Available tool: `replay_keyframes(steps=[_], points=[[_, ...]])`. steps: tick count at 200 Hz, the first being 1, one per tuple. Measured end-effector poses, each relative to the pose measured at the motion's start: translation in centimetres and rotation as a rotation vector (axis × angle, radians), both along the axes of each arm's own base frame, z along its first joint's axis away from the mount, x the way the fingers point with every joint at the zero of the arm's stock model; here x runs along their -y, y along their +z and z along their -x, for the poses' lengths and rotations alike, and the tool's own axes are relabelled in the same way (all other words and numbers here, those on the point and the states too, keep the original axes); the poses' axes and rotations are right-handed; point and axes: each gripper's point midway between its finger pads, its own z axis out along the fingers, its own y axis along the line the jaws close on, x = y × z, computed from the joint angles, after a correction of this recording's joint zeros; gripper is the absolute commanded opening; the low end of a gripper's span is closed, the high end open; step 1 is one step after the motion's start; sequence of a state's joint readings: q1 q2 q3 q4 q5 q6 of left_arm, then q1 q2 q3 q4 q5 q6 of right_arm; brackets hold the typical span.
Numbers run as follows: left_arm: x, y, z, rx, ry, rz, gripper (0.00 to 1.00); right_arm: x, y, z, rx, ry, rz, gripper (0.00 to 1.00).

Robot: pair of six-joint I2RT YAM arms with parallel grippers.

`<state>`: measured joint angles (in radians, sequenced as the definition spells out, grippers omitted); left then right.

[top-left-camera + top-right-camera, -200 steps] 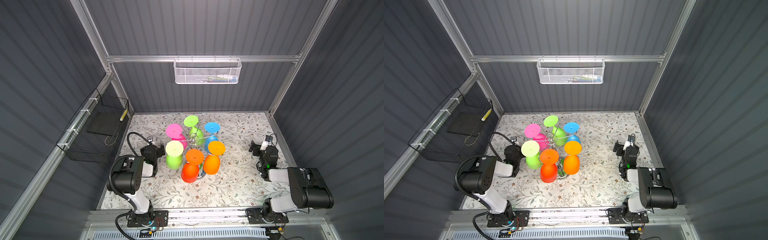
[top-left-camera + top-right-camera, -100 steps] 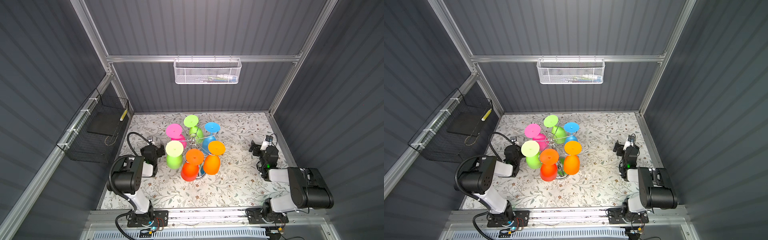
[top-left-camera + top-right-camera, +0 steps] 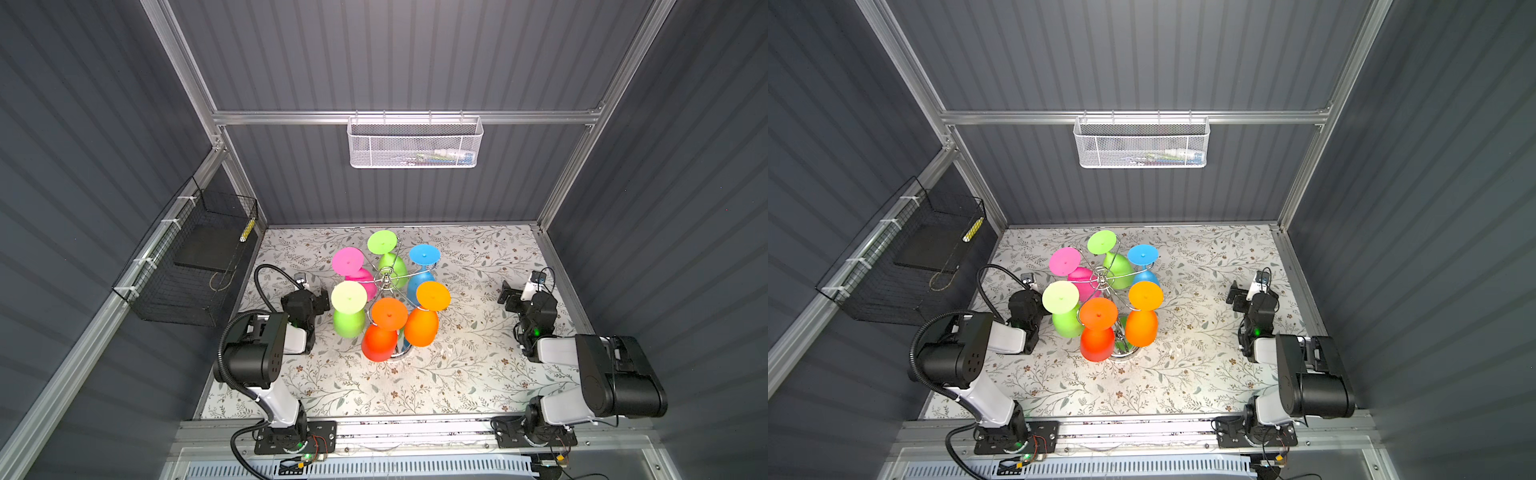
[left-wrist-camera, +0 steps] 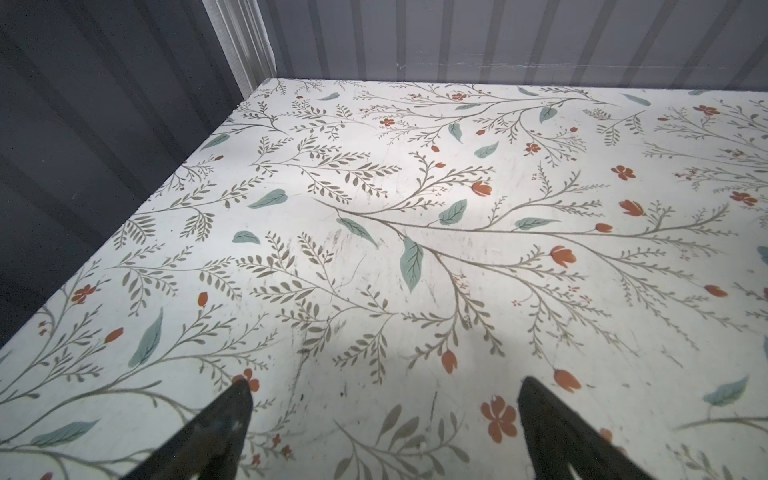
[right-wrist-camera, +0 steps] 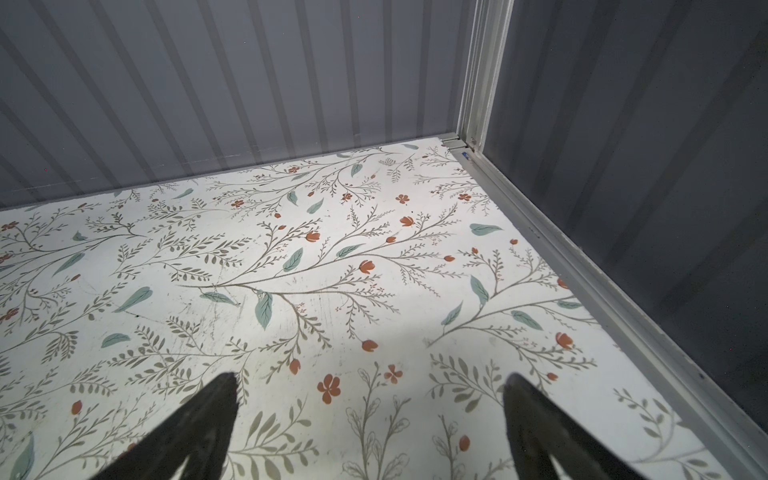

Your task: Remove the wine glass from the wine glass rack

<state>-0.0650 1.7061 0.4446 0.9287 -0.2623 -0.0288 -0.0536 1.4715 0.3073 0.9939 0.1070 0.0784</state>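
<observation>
On the floral table (image 3: 457, 374), the wine glass rack (image 3: 384, 279) stood central, its six coloured glasses hanging foot-up. Your left fingers (image 4: 232, 419) and right fingers (image 5: 528, 411) were spread and empty. The lime wine glass (image 3: 348, 322) looked light and slick, so you should grasp its bowl.

Ribbed grey walls (image 3: 415, 62) enclose a floral, possibly papered tabletop (image 3: 478, 374).

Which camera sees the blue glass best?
The top views: both show the blue glass hanging upside down on the rack. The wrist cameras point at the flowery table and miss it.
</observation>
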Motion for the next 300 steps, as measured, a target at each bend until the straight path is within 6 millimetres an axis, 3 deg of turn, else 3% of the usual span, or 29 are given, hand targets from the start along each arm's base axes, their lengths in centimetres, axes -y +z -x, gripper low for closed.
replay_keyframes(steps=[136,204,248,272,300], points=[[0.6,-0.2,-0.1,-0.026,-0.003,-0.014,1.00,0.0,0.2,0.1,0.002,0.001,-0.001,0.99],[-1.2,2.8,-2.2,-0.084,0.113,-0.053,1.00,-1.3,5.9,0.0,0.052,0.023,0.018,0.99],[-2.6,3.1,-2.3,-0.180,0.217,-0.059,1.00,-0.3,11.1,-0.9,0.088,-0.074,-0.093,0.99],[-3.2,3.7,-2.4,-0.219,0.267,-0.047,1.00,-0.8,11.7,-1.0,0.088,-0.083,-0.183,0.99],[-3.8,4.5,-2.5,-0.259,0.311,-0.006,1.00,-2.5,10.6,-1.0,0.027,-0.049,-0.315,0.99]])
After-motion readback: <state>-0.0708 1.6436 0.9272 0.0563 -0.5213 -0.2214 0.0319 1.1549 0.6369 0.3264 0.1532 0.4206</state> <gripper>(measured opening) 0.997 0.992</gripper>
